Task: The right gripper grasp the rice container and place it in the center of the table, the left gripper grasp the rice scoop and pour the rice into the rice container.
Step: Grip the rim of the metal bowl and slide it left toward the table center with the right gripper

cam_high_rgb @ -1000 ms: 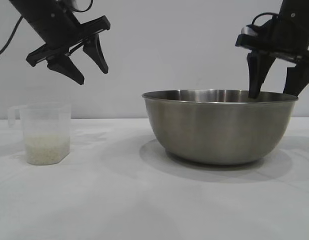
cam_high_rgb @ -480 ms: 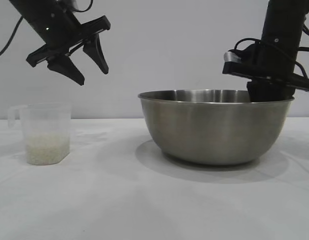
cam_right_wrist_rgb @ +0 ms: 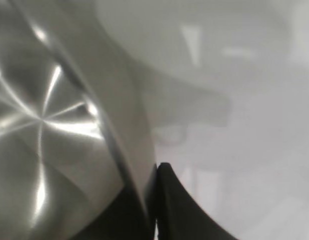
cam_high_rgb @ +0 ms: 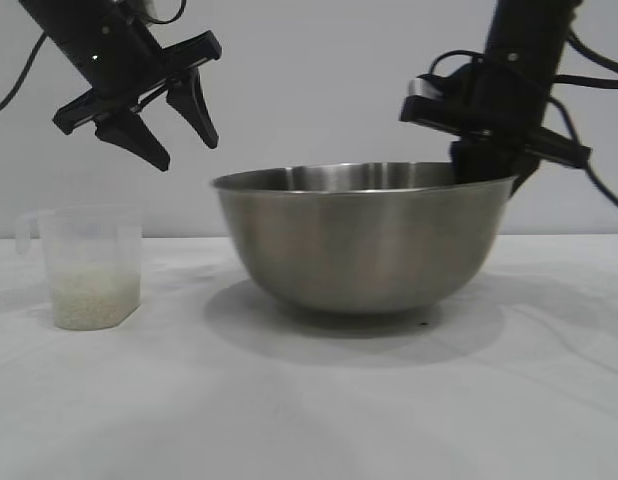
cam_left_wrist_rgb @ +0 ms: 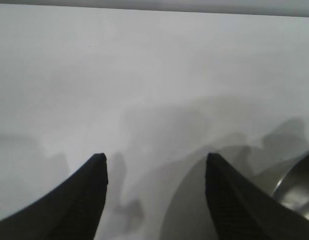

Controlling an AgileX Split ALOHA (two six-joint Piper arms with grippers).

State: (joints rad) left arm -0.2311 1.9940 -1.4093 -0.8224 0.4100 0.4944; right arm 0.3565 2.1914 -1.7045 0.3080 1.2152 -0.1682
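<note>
Steel rice container pinched at rim by right gripper; left gripper spread.

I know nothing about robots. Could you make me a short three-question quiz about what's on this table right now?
1. True or false: the right gripper is shut on the rice container at its rim.
2. What holds the rice: A) the rice container, B) the rice scoop?
3. Fill in: the left gripper hangs open above the ____.

Key: 1 true; 2 B; 3 rice scoop.
</note>
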